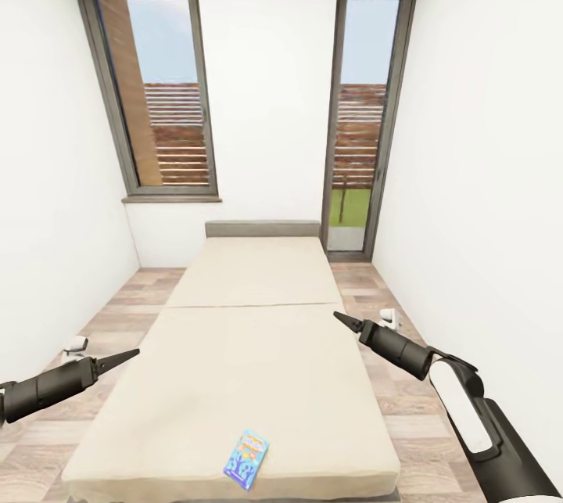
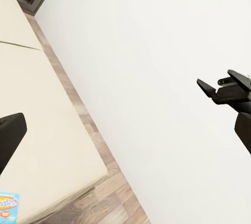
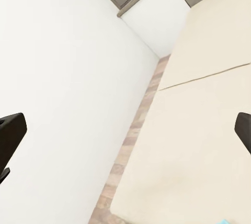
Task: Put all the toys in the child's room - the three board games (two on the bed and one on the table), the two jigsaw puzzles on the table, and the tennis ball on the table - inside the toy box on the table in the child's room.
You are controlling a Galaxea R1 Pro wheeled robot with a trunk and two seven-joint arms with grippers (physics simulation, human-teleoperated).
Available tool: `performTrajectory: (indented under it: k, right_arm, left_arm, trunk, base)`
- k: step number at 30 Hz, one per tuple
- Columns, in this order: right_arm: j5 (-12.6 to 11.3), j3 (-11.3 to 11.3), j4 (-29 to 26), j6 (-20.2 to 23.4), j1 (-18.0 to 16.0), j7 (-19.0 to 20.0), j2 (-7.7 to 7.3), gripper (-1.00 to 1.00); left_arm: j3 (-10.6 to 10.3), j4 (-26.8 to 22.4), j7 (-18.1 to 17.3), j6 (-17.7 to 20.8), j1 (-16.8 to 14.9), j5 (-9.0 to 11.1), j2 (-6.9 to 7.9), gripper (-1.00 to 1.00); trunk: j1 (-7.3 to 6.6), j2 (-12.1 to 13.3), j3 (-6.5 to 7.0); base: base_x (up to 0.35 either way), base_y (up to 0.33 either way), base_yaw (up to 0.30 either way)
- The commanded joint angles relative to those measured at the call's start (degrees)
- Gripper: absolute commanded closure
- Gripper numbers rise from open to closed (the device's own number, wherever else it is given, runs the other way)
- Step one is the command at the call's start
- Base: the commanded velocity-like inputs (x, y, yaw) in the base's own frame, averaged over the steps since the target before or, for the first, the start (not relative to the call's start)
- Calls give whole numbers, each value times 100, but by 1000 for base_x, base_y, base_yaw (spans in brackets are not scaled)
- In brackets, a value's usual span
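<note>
Head view: the robot is facing the foot of the bed [image 1: 250, 346] in the child's room, both arms reaching forward and holding nothing. The left end effector [image 1: 125, 356] is hovering off the bed's left edge, its fingers spread wide open. The right end effector [image 1: 344, 321] is hanging over the bed's right edge, likewise wide open and touching nothing. A small blue board game [image 1: 246, 459] is lying flat on the mattress near the foot edge, roughly midway across, well apart from both end effectors and nearer the camera than either. Its corner is showing in the left wrist view [image 2: 9, 207], beside the mattress edge.
</note>
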Motion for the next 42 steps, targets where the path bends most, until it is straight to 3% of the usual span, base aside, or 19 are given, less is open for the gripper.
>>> performTrajectory:
  k: [1,27,42]
  right_arm:
    - [-22,2,1,23,-1,-2,-1,-100]
    - [-31,-32,4,5,-5,-13,56,-100]
    - [-19,-33,49,-3,-7,-51,77,-100]
  left_arm:
    - [3,2,-17,60,-1,11,1,-100]
    - [48,2,-13,67,-1,11,17,-100]
    - [51,2,-30,58,-1,11,35,-100]
  trunk:
    - [2,-4,1]
    - [2,-4,9]
    - [2,-4,9]
  base:
    - [-15,29,0]
    - [-1,6,0]
    - [-92,233,-57]
